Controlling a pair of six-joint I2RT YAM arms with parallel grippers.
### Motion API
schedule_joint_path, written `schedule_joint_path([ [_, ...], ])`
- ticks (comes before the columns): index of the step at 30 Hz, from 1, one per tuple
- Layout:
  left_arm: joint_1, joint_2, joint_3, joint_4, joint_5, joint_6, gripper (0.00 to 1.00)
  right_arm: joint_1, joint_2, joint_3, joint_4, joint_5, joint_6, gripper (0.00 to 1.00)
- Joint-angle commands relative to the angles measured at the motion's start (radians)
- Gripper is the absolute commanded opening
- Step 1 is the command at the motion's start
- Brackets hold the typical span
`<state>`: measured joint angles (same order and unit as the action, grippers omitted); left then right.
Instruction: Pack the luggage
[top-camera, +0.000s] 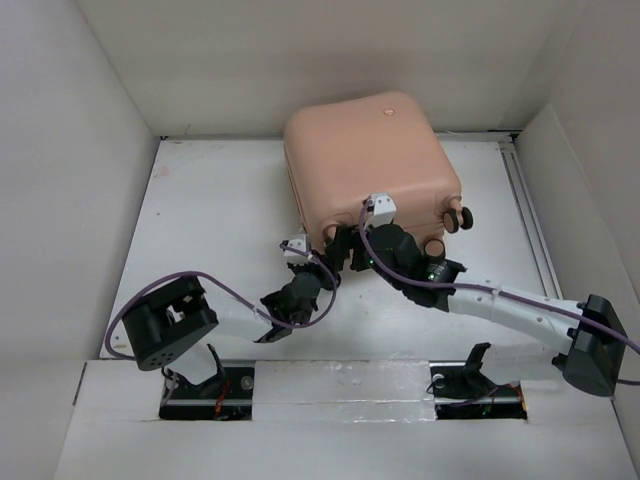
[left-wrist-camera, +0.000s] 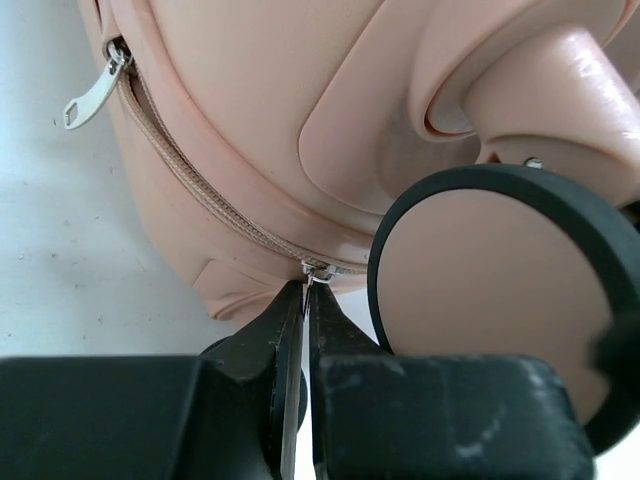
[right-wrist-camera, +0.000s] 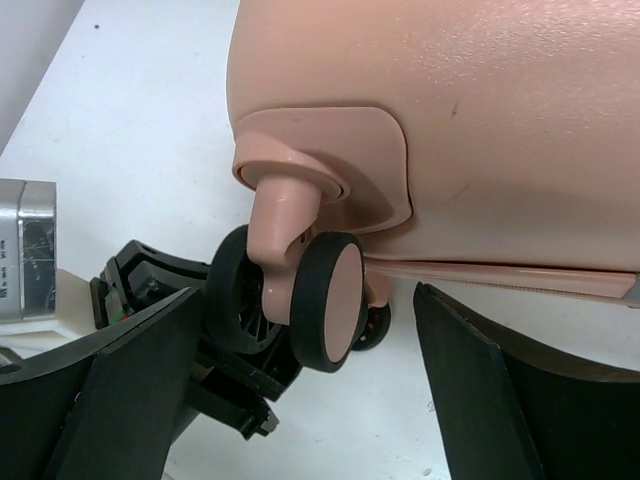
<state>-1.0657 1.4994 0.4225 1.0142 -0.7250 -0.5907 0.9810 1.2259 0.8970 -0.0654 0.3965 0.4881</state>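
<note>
Luggage (top-camera: 370, 165) far back on table (top-camera: 200, 220), left fingers (left-wrist-camera: 285, 330) at the luggage's near edge, its wheel (right-wrist-camera: 330, 300) just before right fingers (right-wrist-camera: 470, 370)

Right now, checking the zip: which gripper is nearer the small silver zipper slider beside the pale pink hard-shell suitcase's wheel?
Left. The left gripper is shut on the slider; the right gripper stands open by the wheel, off the zip.
</note>
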Motion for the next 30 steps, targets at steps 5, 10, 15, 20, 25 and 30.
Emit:
schedule_joint_path([
  [5,0.024,-0.045,-0.025,0.080,-0.111,0.020,0.00,-0.008,0.078,0.099,-0.039,0.002,-0.007,0.93],
  [10,0.024,-0.045,-0.025,0.080,-0.100,0.020,0.00,-0.008,0.151,0.158,-0.060,0.034,-0.006,0.80],
  [15,0.024,-0.045,-0.025,0.069,-0.091,0.009,0.00,-0.008,0.198,0.194,-0.119,0.088,-0.006,0.65],
  [20,0.052,-0.045,-0.025,0.015,-0.079,-0.014,0.00,-0.028,0.198,0.172,-0.139,0.097,-0.017,0.17],
  [25,0.087,-0.103,-0.060,-0.072,-0.060,-0.044,0.00,-0.085,0.055,0.070,-0.101,0.064,-0.040,0.00],
  [30,0.087,-0.182,-0.070,-0.189,-0.096,-0.054,0.00,-0.116,-0.009,0.016,-0.100,0.035,-0.049,0.00],
])
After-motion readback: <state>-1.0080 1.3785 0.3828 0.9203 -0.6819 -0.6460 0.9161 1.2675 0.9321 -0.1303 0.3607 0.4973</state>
